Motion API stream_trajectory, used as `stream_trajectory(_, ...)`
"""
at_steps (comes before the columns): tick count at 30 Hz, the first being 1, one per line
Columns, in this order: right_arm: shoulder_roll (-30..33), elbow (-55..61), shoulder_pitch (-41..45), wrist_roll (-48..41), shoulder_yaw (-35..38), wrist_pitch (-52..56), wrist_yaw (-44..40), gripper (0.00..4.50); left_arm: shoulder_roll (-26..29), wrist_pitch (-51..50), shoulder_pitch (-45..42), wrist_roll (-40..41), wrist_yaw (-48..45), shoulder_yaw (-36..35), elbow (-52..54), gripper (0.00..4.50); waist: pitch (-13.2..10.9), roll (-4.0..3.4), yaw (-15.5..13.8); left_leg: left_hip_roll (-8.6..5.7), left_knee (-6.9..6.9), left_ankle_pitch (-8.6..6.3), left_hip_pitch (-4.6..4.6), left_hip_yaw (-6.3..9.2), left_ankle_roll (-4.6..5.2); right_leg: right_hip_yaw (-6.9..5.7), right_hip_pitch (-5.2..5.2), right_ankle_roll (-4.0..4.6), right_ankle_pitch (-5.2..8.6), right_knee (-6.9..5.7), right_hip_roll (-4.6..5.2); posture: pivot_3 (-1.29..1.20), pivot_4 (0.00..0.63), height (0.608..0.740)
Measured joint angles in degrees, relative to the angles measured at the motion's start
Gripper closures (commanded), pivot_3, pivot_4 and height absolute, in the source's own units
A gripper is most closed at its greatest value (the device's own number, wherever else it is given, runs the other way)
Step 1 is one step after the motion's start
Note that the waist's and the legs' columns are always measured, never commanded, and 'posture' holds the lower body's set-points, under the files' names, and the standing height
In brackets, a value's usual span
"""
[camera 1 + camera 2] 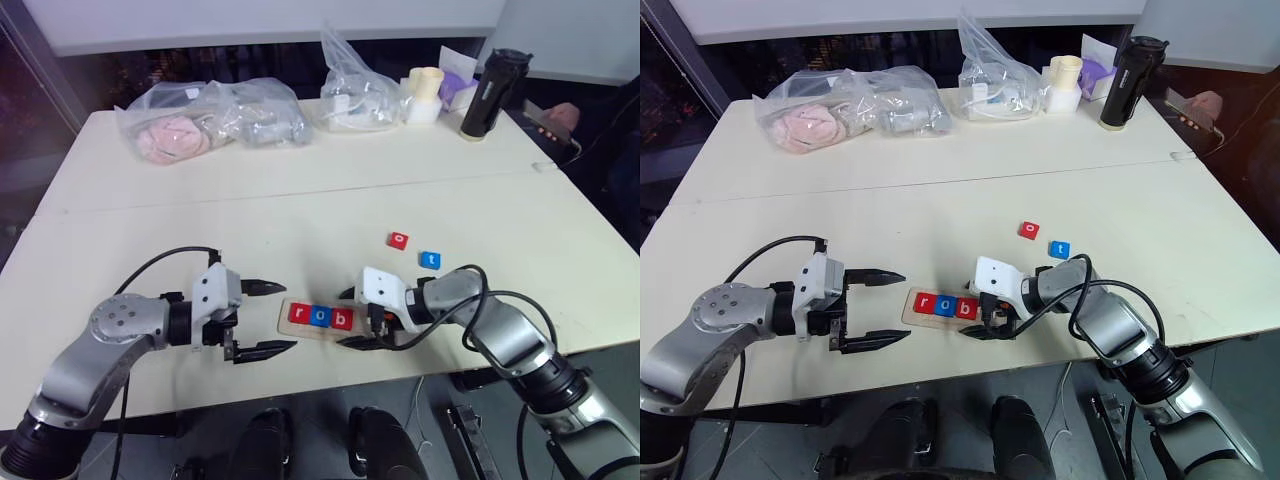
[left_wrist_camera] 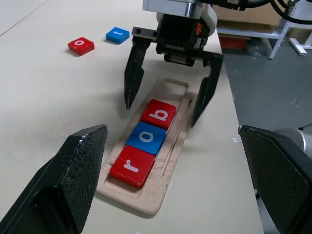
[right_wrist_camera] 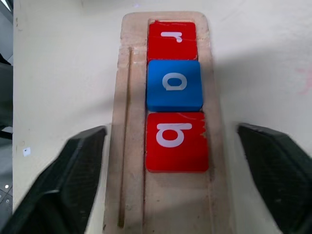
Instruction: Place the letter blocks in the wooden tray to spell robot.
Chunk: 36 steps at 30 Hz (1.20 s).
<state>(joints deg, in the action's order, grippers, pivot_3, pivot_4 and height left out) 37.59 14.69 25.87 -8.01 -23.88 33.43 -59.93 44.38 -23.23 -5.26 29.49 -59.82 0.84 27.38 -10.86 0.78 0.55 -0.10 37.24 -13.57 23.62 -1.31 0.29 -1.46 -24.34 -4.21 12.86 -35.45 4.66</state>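
We see a broad pale surface (image 1: 300,200) whose near edge runs just below both arms, with wide bare room in its middle and to the left; the clutter sits along the far edge: plastic bags (image 1: 210,120), a cream cup (image 1: 424,92) and a black bottle (image 1: 492,92). Close to the near edge lies the wooden tray (image 2: 168,161), holding a red r block (image 2: 131,166), a blue o block (image 2: 146,138) and a red b block (image 2: 159,113) touching in a row, with its right part bare. Our right end effector (image 1: 350,318) straddles that bare end just beside the b block, one finger on each side of the tray, fingers wide apart and holding nothing. Our left end effector (image 1: 262,318) hovers just off the tray's left end, fingers also spread wide and empty. Farther back and to the right, well apart from the tray, a red o block (image 1: 399,240) and a blue t block (image 1: 430,259) lie near each other on open surface.
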Motion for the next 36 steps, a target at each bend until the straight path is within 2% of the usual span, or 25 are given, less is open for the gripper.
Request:
stream_trajectory(6,2.12,2.39,-0.32,-1.16,3.21,1.80,0.67,0.07,-0.09,0.00,-0.05,0.01,0.13,0.09,0.57,0.00,0.00,0.00,-0.19,-0.01,0.00,0.00,0.00,0.00,0.00,0.00,0.00,0.00,0.00,0.01,0.03,0.00,0.150,0.740)
stream_trajectory(8,4.53,4.27,-2.07,-1.26,5.41,1.78,0.93,0.07,-0.17,0.00,-0.07,0.00,0.16,0.16,0.57,0.00,0.00,0.01,-0.41,-0.01,-0.02,0.00,0.01,0.00,0.00,-0.01,0.00,0.00,0.00,0.05,0.06,0.00,0.150,0.740)
stream_trajectory(10,4.27,5.11,-3.73,-1.82,7.68,2.52,2.49,0.07,-0.39,0.00,-0.09,0.00,0.15,0.20,0.57,0.00,0.01,0.01,-0.49,0.00,-0.03,0.00,0.01,0.00,0.00,0.00,0.00,0.00,0.00,0.07,0.06,0.00,0.150,0.740)
stream_trajectory(15,1.12,4.65,-3.31,-0.06,14.09,7.88,13.76,0.07,-1.12,0.04,-0.16,-0.06,0.06,0.60,0.51,0.00,0.01,0.01,-0.11,0.02,-0.02,0.00,0.01,-0.01,-0.01,0.01,-0.02,0.05,-0.03,0.04,0.08,0.00,0.150,0.740)
stream_trajectory(19,-5.40,3.96,-0.53,3.34,17.09,16.97,26.01,0.07,-1.81,0.10,-1.01,-0.16,-0.07,0.77,0.13,0.00,0.01,0.01,0.07,0.05,-0.06,0.00,0.04,-0.01,-0.01,0.01,-0.09,0.07,-0.04,0.03,0.07,0.00,0.150,0.740)
stream_trajectory(23,-17.02,0.84,3.47,8.02,20.82,27.83,41.07,0.07,-2.24,0.30,-2.12,-0.29,-0.39,1.46,-0.35,0.00,0.02,-0.01,0.06,0.06,-0.09,0.01,0.15,0.00,-0.02,0.01,-0.20,0.09,-0.05,-0.01,0.04,0.00,0.150,0.740)
stream_trajectory(26,-24.59,-2.38,5.39,9.55,23.99,31.90,49.04,0.07,-2.38,0.50,-2.37,-0.52,-0.83,2.33,-0.96,0.00,0.02,-0.02,0.11,0.03,-0.09,0.02,0.26,-0.01,-0.02,0.00,-0.28,0.08,-0.06,0.00,-0.02,0.00,0.150,0.740)
stream_trajectory(30,-30.62,-7.73,7.94,10.55,28.03,32.60,56.68,0.07,-2.47,1.17,-2.48,-0.77,-1.03,2.65,-1.58,0.00,0.02,-0.02,0.11,-0.03,-0.05,0.02,0.31,-0.03,-0.01,0.00,-0.28,0.07,-0.07,0.01,0.00,0.00,0.150,0.740)
stream_trajectory(36,-36.48,-14.86,12.07,9.76,33.78,31.68,62.66,0.07,-2.56,1.34,-2.62,-0.84,-0.94,2.70,-1.63,0.00,0.02,-0.04,0.37,-0.01,-0.07,0.03,0.29,-0.02,0.00,-0.02,-0.29,0.05,-0.07,-0.06,-0.10,0.00,0.150,0.740)
